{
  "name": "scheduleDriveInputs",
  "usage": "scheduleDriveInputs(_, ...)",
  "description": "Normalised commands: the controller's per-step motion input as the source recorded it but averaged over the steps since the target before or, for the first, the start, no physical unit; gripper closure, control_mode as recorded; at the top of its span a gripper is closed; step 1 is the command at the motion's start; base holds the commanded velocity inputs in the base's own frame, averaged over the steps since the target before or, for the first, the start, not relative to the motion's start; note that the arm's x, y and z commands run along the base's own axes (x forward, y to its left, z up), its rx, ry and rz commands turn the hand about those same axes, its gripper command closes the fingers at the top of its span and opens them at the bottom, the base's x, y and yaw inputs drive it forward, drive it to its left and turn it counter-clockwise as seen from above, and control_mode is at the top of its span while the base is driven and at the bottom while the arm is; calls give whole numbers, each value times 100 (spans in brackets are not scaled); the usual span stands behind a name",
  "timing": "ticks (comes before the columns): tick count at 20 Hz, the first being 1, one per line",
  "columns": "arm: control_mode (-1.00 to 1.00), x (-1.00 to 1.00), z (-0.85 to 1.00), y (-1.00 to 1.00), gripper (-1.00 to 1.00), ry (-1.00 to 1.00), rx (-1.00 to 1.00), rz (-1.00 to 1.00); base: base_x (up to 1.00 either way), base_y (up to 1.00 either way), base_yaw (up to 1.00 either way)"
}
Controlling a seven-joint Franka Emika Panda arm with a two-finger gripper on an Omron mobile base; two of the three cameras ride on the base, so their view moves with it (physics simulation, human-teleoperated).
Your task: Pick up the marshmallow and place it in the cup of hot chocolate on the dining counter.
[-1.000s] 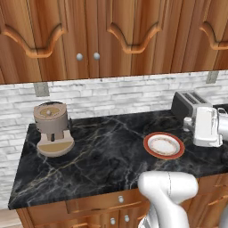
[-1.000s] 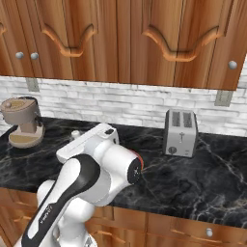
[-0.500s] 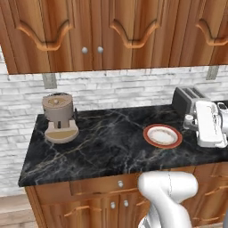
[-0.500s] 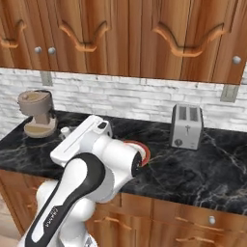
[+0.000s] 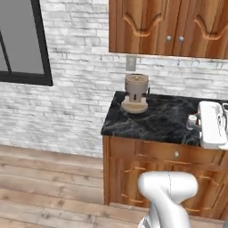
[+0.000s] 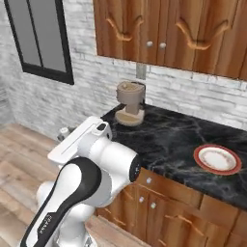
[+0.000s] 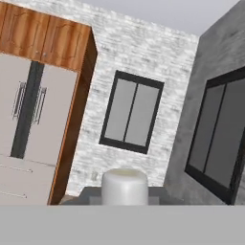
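Observation:
The marshmallow (image 7: 125, 185), a small cream block, sits at the bottom of the hand view, pinched between my gripper's (image 7: 125, 195) two dark fingertips (image 7: 91, 194), so the gripper is shut on it. In the left base view the white hand hangs over the right part of the kitchen counter, with the gripper (image 5: 192, 120) pointing left. The right base view has the gripper (image 6: 64, 131) off the counter's left end, above the floor. The cup of hot chocolate and the dining counter are out of view.
A beige-brown coffee machine (image 5: 136, 92) (image 6: 130, 102) stands at the back of the black kitchen counter (image 5: 153, 122). A red-rimmed plate (image 6: 217, 158) lies to its right. Dark-framed windows (image 7: 131, 112) and a tall pale cabinet (image 7: 26, 119) face the hand. Wood floor (image 5: 49, 182) spreads left.
The whole picture has swung leftward, so the base has turned: counter, coffee machine and plate slid right, window and floor came in. The marshmallow stays in the gripper.

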Motion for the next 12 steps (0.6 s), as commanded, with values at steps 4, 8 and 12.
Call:
scheduleDriveInputs(4, 100, 0, 0, 0, 100, 0, 0, 0, 0, 1, 100)
scheduleDriveInputs(8, 100, 0, 0, 0, 100, 0, 0, 0, 0, 0, 100)
scheduleDriveInputs(12, 100, 0, 0, 0, 100, 0, 0, 0, 0, 0, 100)
